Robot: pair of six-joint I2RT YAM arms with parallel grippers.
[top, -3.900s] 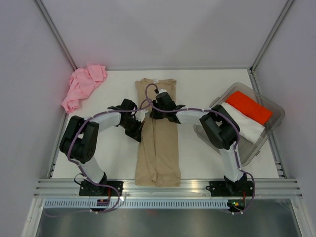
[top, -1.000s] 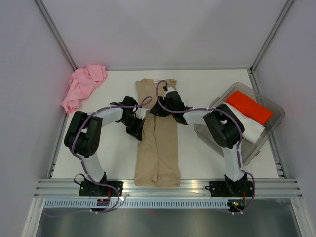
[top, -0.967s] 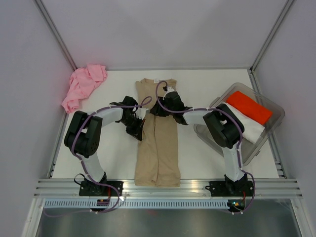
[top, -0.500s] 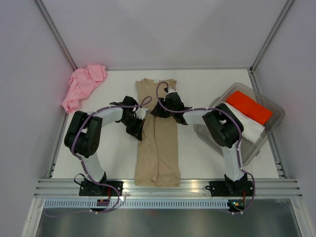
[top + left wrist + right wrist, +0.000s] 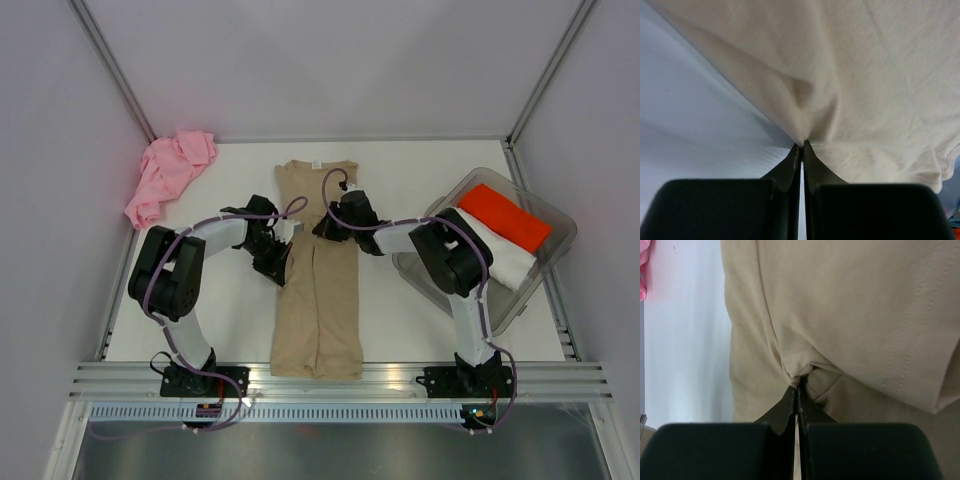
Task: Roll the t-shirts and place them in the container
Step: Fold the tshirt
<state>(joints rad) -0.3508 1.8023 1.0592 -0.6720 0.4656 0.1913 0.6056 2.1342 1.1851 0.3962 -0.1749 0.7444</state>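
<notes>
The left gripper (image 5: pixel 801 148) and right gripper (image 5: pixel 797 386) each pinch the tan shirt (image 5: pixel 320 320) around its middle. It looks like folding before rolling. Next, both should let go.

Robotics lab cell. White bench (image 5: pixel 420 320); plain grey enclosure walls (image 5: pixel 330 60) beyond right gripper (image 5: pixel 322 228); aluminium rail (image 5: pixel 340 378) behind it, carrying bolted arm bases (image 5: pixel 205 380).

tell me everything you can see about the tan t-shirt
The tan t-shirt looks like soft knit cloth, folded into a long narrow strip lying flat mid table. Its collar end, with a small label, is far from the arm bases, and its hem is near the front edge. The left pincer is shut on a pinch at its left edge, the right pincer on a pinch nearer its middle, each puckering the cloth.
</notes>
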